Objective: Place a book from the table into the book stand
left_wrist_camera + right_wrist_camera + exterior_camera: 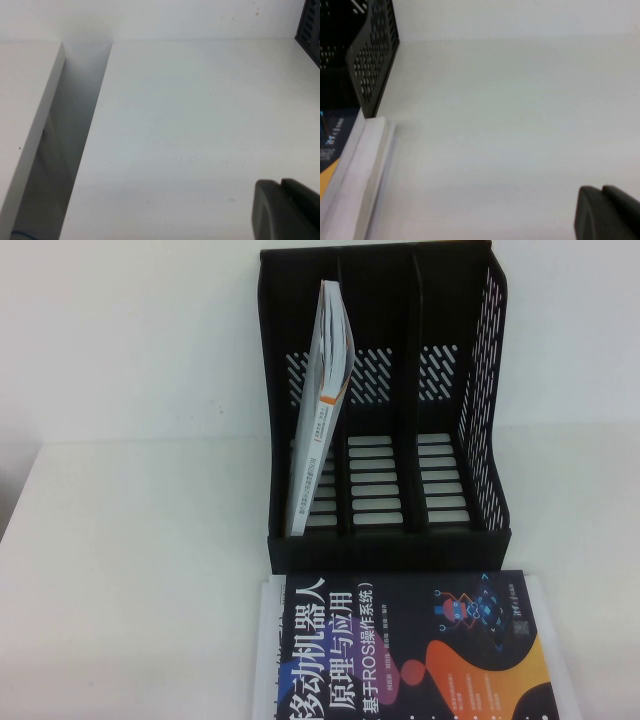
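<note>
1. The book stand (385,410) sits on the table (130,570) toward the far side, open front facing the robot. Black plastic, three compartments, slotted back and base, perforated slanted side on the robot's right.
2. Left compartment holds a white book with orange-marked spine (322,405). It stands on its bottom edge and tilts, the top leaning toward the divider on the right of that compartment. Middle and right compartments show only their slotted floors.
3. The book (410,650) lies flat on the table just in front of the stand, cover up: dark navy, large white Chinese title, orange/pink/blue artwork on the part nearer the robot's right. Its far edge is near the stand's front lip; whether they touch cannot be told. Its near part runs out of the high view.
4. Under the navy book lies a second white book (268,640), its edges showing on both sides. The right wrist view shows the same stack edge-on beside the stand's perforated corner (372,60).
5. Left gripper (285,210): only a dark piece shows at the corner of the left wrist view, over bare table, with a corner of the stand at that view's edge. Finger state: closed.
6. Right gripper (607,212): likewise one dark piece over bare table, beside the stacked books and stand. Finger state: closed.
7. Neither arm appears in the high view.
</note>
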